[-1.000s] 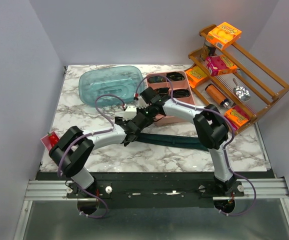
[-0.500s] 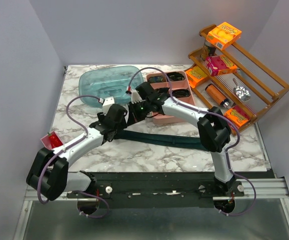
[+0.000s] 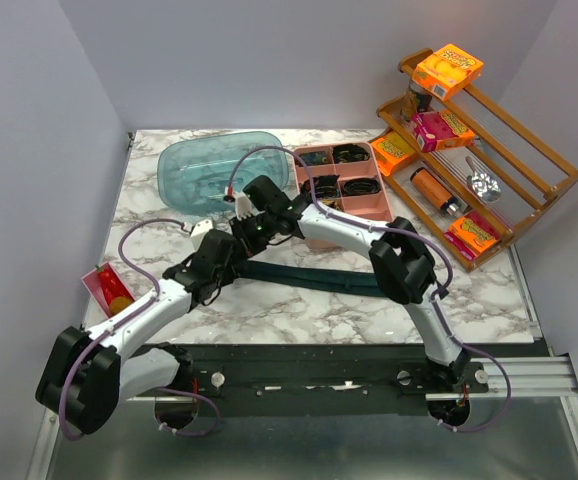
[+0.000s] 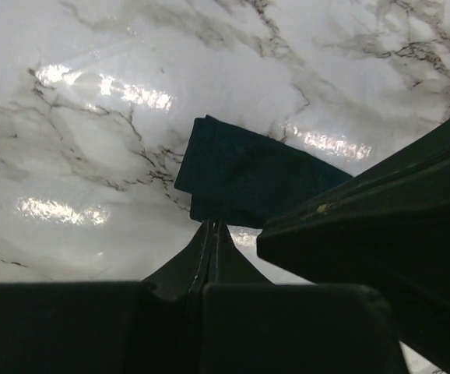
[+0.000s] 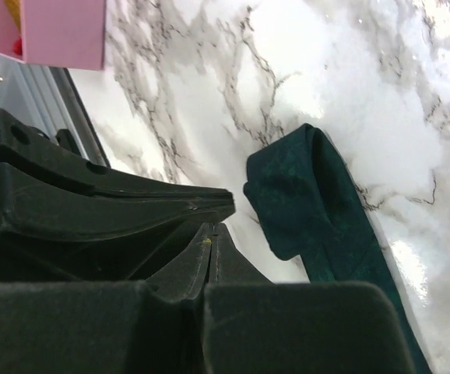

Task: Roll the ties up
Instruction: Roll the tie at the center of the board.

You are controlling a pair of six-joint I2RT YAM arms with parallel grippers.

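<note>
One dark teal-green tie [image 3: 329,278] lies as a long flat strip across the marble table, its left end folded over on itself [image 4: 244,175] [image 5: 299,195]. My left gripper [image 3: 227,266] [image 4: 212,223] is shut, its tips at the near edge of that folded end; no cloth shows between the jaws. My right gripper [image 3: 241,243] [image 5: 212,227] is shut too, with nothing in it. It hangs just beside the left one and a little short of the fold. Each wrist view shows the other gripper's black fingers [image 4: 365,210] [image 5: 131,199] close alongside.
A translucent teal tub [image 3: 214,168] stands at the back left. A pink compartment tray [image 3: 366,205] beside it holds dark coils. A wooden rack [image 3: 529,160] with snack boxes stands on the right. A red packet [image 3: 109,287] lies at the left edge.
My left arm has stretched out leftward; its gripper slid to the tie's left end and went from open to shut. My right gripper also shifted left, staying shut.
</note>
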